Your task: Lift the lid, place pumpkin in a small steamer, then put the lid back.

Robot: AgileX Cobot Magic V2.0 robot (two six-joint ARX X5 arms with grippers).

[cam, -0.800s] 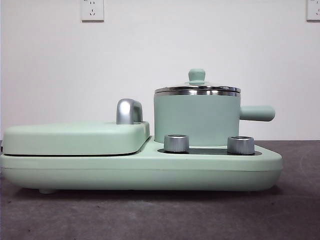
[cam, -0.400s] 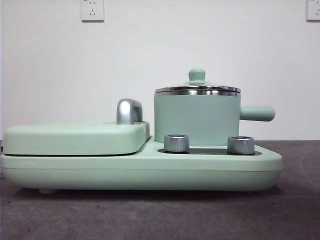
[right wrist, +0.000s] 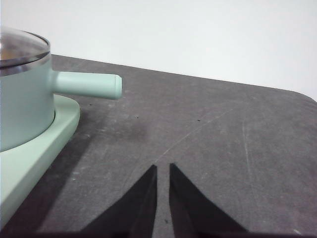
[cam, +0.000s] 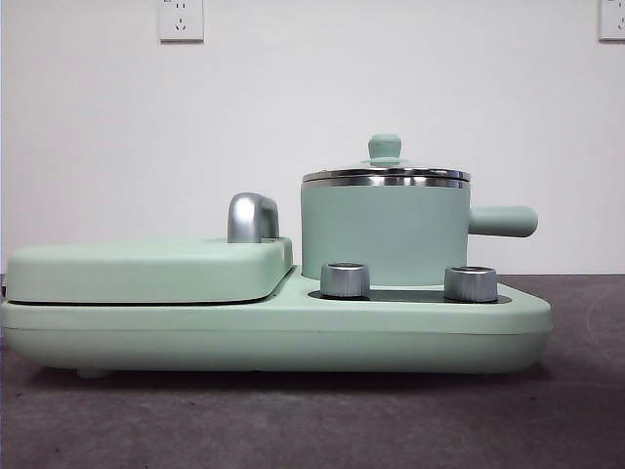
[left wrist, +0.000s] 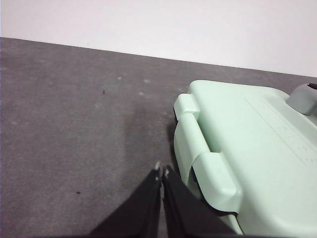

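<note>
The small steamer (cam: 381, 230) stands on the right half of the cooker base (cam: 273, 332), its side handle (cam: 503, 221) pointing right. The lid (cam: 385, 149) sits flat on its steel rim. In the right wrist view the steamer (right wrist: 25, 99) and lid (right wrist: 20, 47) show, with a dim orange-brown tint under the glass; the pumpkin itself is not clearly visible. My right gripper (right wrist: 162, 166) hovers over bare table beside the steamer's handle (right wrist: 89, 84), jaws close together and empty. My left gripper (left wrist: 162, 170) is shut and empty beside the base's far end. Neither arm shows in the front view.
The flat mint-green griddle cover (cam: 146, 269) with a silver handle (cam: 252, 217) fills the base's left half; it also shows in the left wrist view (left wrist: 257, 148). Two silver knobs (cam: 345, 279) (cam: 470, 283) stand in front of the steamer. Dark grey table lies around, white wall behind.
</note>
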